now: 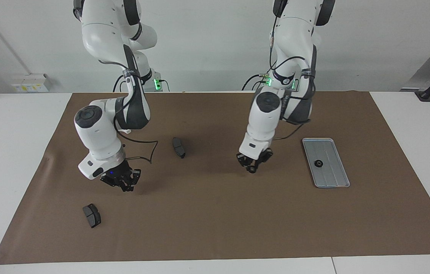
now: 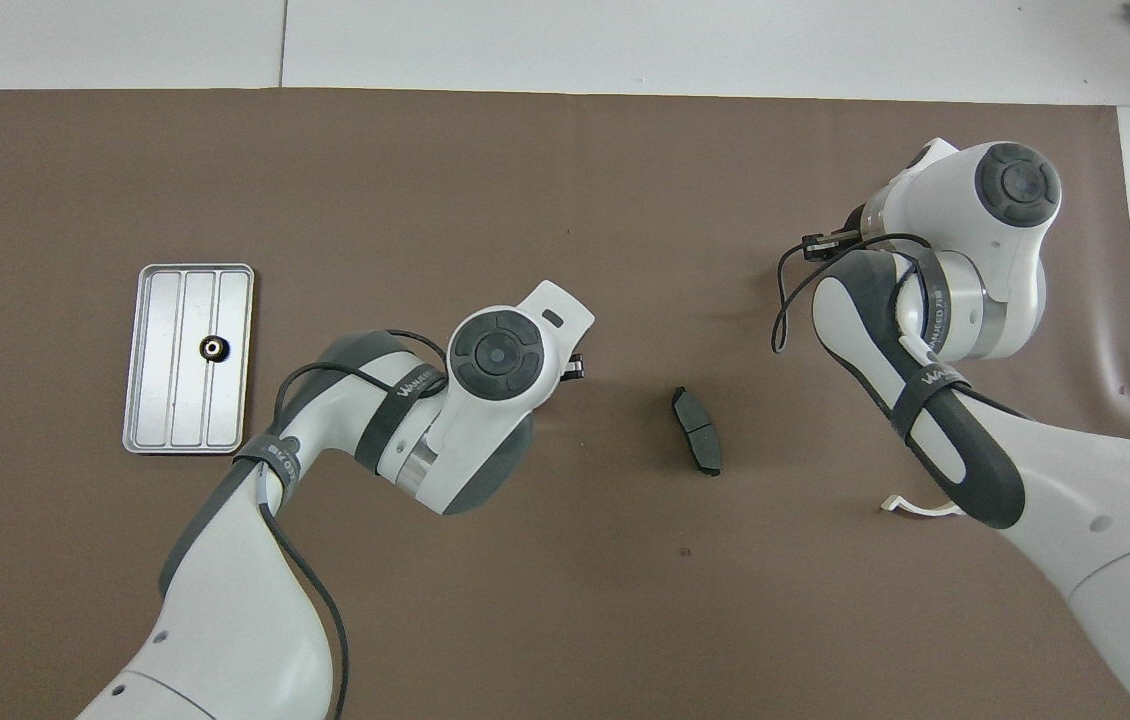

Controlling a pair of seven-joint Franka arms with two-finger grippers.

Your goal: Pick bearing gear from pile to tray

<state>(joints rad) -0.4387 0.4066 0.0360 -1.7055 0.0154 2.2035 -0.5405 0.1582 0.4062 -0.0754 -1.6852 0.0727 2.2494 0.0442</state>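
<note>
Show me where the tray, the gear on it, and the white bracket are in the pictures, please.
tray (image 1: 335, 177): facing view, bare grooved floor near one end.
gear (image 1: 318, 163): facing view, its middle, on the tray.
white bracket (image 2: 910, 508): overhead view, its visible curved strip beside the right arm.

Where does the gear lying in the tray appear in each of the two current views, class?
Facing view: the gear lies near the middle of the tray, at the picture's right.
Overhead view: the gear lies mid-tray, at the picture's left.
Shared landmark: the tray itself.
</note>
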